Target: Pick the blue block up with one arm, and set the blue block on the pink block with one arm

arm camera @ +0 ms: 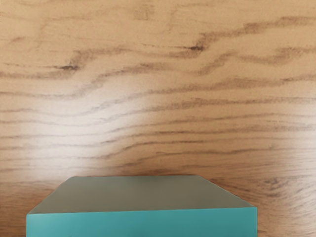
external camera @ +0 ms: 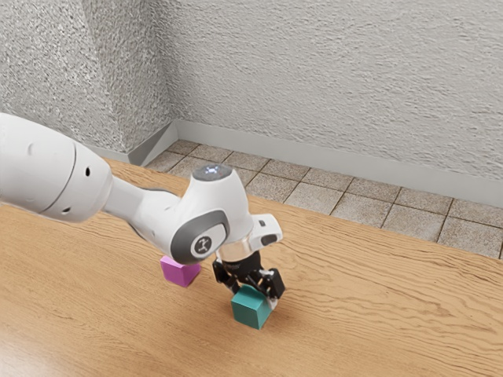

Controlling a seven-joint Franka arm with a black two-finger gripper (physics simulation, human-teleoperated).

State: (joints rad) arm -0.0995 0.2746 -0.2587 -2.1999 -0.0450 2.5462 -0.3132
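Observation:
The blue block [external camera: 251,309], a teal cube, rests on the wooden table [external camera: 377,314] in the exterior view. My black gripper [external camera: 250,289] comes down on it from above. One finger is at each side of its top, spread open, so the gripper is not yet shut on the block. The pink block [external camera: 181,272] sits on the table just to the exterior view's left of the blue one, partly behind my arm's white wrist. In the wrist view the blue block [arm camera: 143,207] lies right under my hand, its top face and one side showing over wood grain.
The table runs wide to the exterior view's right and front. Beyond its far edge lie a tiled floor [external camera: 354,196] and grey rough walls [external camera: 314,71]. My white arm [external camera: 118,196] reaches in from the exterior view's left.

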